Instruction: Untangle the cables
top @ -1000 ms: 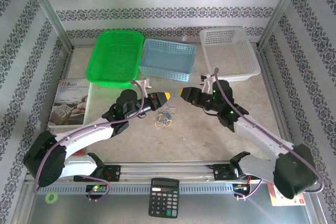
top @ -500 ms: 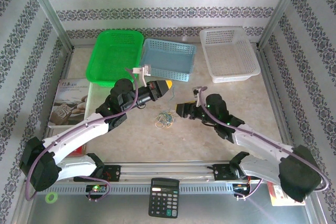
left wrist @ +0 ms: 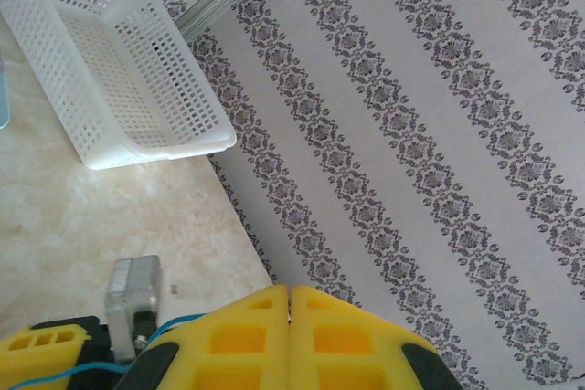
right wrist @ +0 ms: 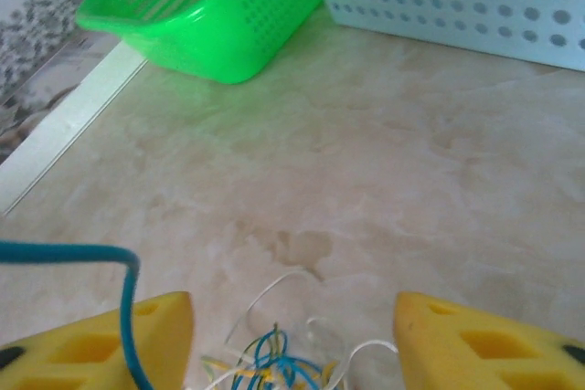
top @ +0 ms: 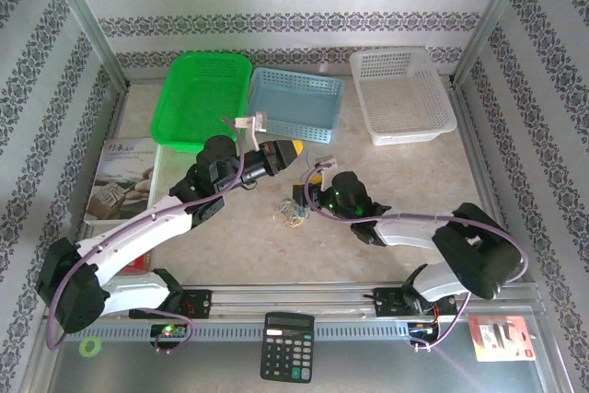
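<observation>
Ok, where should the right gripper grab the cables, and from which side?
Probably the white loop sticking out of the cables, coming from above: it lies clear of the coloured knot, and the open right gripper straddles the pile.

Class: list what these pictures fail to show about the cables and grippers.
Cables, right wrist view: bottom edge cuts off most of the tangle.
Right gripper, same view: any contact with cables lies below that edge.
Cables, top view: too small to trace strands.

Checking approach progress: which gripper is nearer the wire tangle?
Right. The right gripper hangs open at the wires; the left gripper, shut, is off toward the blue basket.
</observation>
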`<act>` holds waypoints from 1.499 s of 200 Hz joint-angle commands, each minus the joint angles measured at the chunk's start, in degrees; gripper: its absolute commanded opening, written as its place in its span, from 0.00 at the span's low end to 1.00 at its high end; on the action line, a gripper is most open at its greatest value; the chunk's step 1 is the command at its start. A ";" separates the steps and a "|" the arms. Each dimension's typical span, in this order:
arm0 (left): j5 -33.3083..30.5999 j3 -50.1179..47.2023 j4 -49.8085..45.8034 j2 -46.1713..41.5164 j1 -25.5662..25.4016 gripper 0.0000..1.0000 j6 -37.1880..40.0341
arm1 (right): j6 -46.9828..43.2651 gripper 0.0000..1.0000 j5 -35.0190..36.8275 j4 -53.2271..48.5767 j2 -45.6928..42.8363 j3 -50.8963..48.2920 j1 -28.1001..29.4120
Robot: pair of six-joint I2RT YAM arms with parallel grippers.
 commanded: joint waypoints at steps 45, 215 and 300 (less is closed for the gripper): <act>1.80 14.74 -1.46 1.23 -0.75 0.00 0.63 | 6.23 0.41 8.99 16.69 8.84 -2.93 -0.04; 2.49 41.69 -15.87 4.53 6.66 0.00 11.18 | 13.23 0.49 10.79 26.56 17.75 -8.75 -1.24; -3.03 42.83 -22.08 8.19 28.68 0.00 17.44 | 14.39 0.68 2.84 18.45 9.42 -7.47 -3.05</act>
